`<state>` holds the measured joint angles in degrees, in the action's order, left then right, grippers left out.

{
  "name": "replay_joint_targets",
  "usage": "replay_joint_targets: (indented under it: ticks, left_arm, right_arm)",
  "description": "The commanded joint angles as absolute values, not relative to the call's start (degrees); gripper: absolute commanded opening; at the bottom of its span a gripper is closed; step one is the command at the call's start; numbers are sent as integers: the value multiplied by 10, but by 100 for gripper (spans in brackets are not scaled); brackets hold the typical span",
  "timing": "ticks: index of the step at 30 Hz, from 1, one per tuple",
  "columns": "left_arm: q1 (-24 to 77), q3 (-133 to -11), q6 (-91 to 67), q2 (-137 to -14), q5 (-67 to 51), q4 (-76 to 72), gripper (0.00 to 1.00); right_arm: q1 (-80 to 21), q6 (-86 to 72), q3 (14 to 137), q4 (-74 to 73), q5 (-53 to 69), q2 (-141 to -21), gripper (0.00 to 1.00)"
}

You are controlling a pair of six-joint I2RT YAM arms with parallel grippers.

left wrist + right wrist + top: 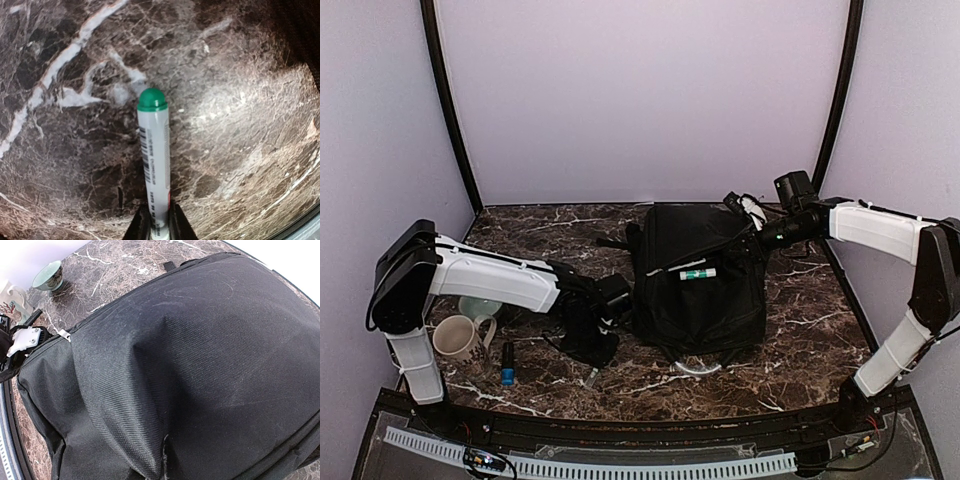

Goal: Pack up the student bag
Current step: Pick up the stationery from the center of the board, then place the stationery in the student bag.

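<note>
The student bag, a large black backpack, lies in the middle of the marble table. A white glue stick with a green band around its middle lies on top of it. My left gripper hangs left of the bag, low over the table. In the left wrist view it is shut on a white marker with a green cap that points away from it. My right gripper is at the bag's far right corner. In the right wrist view it is shut on a raised fold of the bag's fabric.
A cream mug, a teal bowl and a small blue-capped item stand at the near left, under the left arm. The bowl also shows in the right wrist view. A clear loop lies at the bag's near edge.
</note>
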<state>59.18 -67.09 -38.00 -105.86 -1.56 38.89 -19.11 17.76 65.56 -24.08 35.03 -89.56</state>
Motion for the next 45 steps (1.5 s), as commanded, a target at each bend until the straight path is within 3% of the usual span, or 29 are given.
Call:
replay_joint_targets:
  ticks: [1,5,17,22,35,45]
  left_arm:
    - [597,-671,-364,-1082,-11,449,11]
    - [600,-697,-361,-1080,6,468,0]
    - [641,-850,-313,-1035,83,544,0]
    - [643,-896,-232,-1020,75,449,0]
    - [643,-1128,27,-1166,77,368,0]
    - [643,-1146,160,-1212,127,306,0]
  right_arm:
    - [-192,182,664,-204,384,-885,0]
    - [-191,184,664,-202,385,-878,0]
    - [-190,185,668,-209,395,-872,0]
    - [-189,190,678,-221,399,-882,0]
    - [-189,179,674,-214,405,-878,0]
    - [-189,177,676,-214,411,-882,0]
